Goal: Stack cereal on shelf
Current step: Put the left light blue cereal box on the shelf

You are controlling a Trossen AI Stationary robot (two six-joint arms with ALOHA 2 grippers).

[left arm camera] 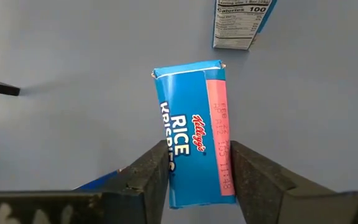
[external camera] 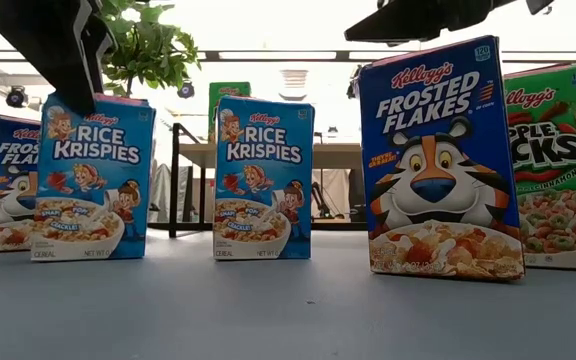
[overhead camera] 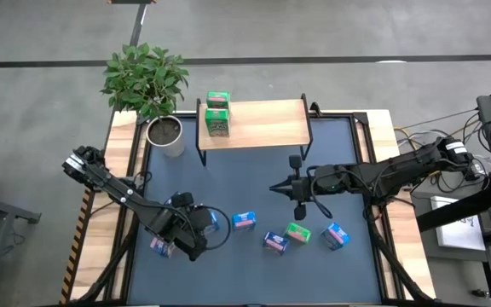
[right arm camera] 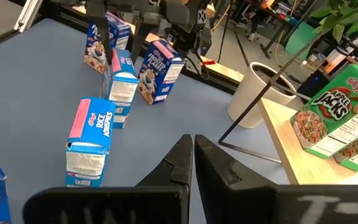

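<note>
A blue Rice Krispies box (left arm camera: 194, 134) stands upright on the dark tabletop (overhead camera: 228, 183) at the near left, with my left gripper (left arm camera: 199, 149) closing on its top. In the low view this box (external camera: 93, 180) shows under the gripper (external camera: 68, 60). Other cereal boxes stand nearby: a Frosted Flakes box (overhead camera: 160, 247), a second Rice Krispies box (overhead camera: 244, 221), a blue-purple one (overhead camera: 275, 241), a green one (overhead camera: 297, 232) and a blue one (overhead camera: 337, 235). Green boxes (overhead camera: 217, 113) stand one behind the other on the left end of the wooden shelf (overhead camera: 267, 124). My right gripper (overhead camera: 275, 188) hovers shut over mid-table. My left gripper is closing on the Rice Krispies box at its top end (left arm camera: 179, 177), one finger (left arm camera: 151, 174) on each long side of the top flap. The fingers come from above, slanting down. The box stands upright with its bottom on the table.
A potted plant (overhead camera: 147, 85) in a white pot (overhead camera: 167, 135) stands just left of the shelf. The shelf's thin black legs (overhead camera: 201, 153) reach down to the table. Right of the green boxes the shelf board is bare wood.
</note>
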